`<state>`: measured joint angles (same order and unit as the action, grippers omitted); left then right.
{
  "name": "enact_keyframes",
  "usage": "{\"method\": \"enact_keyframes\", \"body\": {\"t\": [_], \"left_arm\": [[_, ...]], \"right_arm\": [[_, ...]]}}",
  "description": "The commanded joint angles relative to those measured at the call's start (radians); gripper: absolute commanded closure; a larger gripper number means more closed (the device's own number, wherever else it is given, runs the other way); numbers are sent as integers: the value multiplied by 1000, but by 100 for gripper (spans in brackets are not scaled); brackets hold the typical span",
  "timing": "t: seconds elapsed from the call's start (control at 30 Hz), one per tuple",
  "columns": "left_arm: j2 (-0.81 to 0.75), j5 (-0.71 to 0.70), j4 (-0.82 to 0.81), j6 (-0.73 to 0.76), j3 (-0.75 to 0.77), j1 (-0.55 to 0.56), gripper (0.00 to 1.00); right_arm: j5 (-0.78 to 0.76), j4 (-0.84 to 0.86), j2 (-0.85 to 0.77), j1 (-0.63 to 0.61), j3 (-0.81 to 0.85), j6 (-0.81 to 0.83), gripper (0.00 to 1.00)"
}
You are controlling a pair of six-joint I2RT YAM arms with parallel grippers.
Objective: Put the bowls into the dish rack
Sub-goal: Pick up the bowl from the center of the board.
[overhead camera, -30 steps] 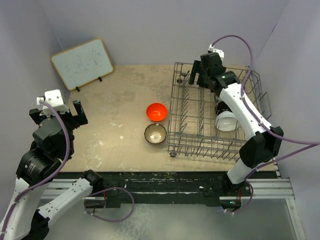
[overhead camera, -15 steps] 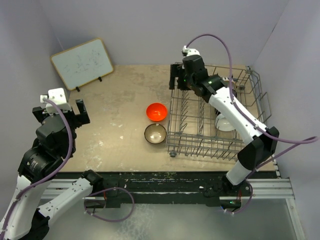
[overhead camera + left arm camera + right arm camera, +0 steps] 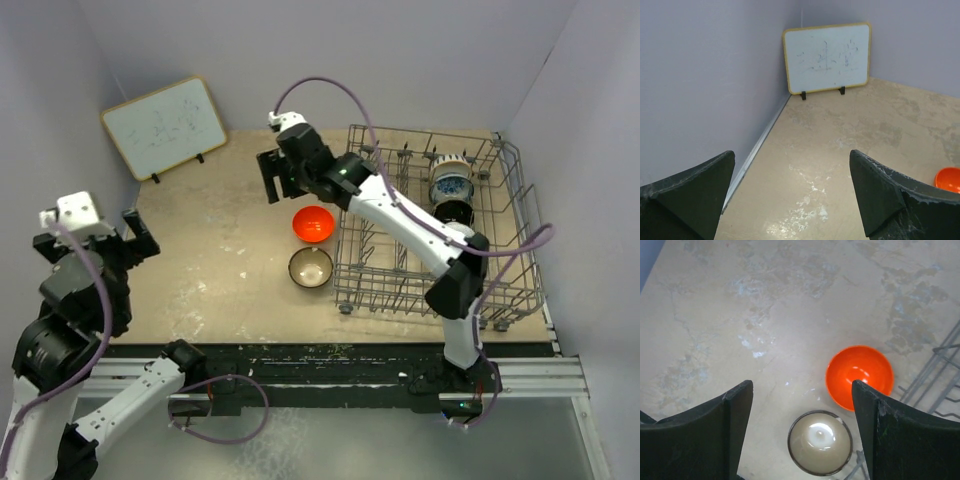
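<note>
An orange-red bowl and a brown bowl with a cream inside sit upright on the table just left of the grey wire dish rack. A blue-and-white patterned bowl stands on edge in the rack's far right part, with a dark bowl right below it. My right gripper hangs open above the table, left of the rack. Its wrist view looks down on the orange-red bowl and brown bowl between and below the open right gripper. My left gripper is open and empty at the far left.
A white board with a wooden frame leans at the back left corner, also in the left wrist view as the white board. Lilac walls close in three sides. The rack's corner wires lie right of the orange-red bowl.
My right arm has swung left from over the rack to above the table by the two loose bowls, its jaws narrowing slightly. My left arm drew back to the left.
</note>
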<state>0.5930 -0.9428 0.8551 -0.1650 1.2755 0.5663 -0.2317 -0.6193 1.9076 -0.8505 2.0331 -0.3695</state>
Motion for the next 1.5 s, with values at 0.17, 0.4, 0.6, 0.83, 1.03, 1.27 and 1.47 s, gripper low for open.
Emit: {"method": "enact_keyframes", "body": {"t": [0.17,0.4,0.6,0.83,1.03,1.27,1.47], "left_arm": [[-121,-156,-16,26,77,5,1],[-140,-165,-10,37,71,7,1],[-123,-139,-13,27,53,9,1],[-104,-122,-18,18,42,11,1],[-96,-121,-20,19,38,13,1],[-82,-116,-28,24,36,14,1],[-79,-111,-33,23,28,14,1]], "right_arm": [[-121,-260,298,-126,335,-23,27],[-236,-348,409,-168,373,-102,28],[-324,-336,419,-168,276,-150,28],[-329,-322,470,-131,256,-140,29],[-340,-279,480,-114,208,-127,39],[-335,-224,510,-92,188,-96,43],[-345,-171,519,-84,151,-76,49]]}}
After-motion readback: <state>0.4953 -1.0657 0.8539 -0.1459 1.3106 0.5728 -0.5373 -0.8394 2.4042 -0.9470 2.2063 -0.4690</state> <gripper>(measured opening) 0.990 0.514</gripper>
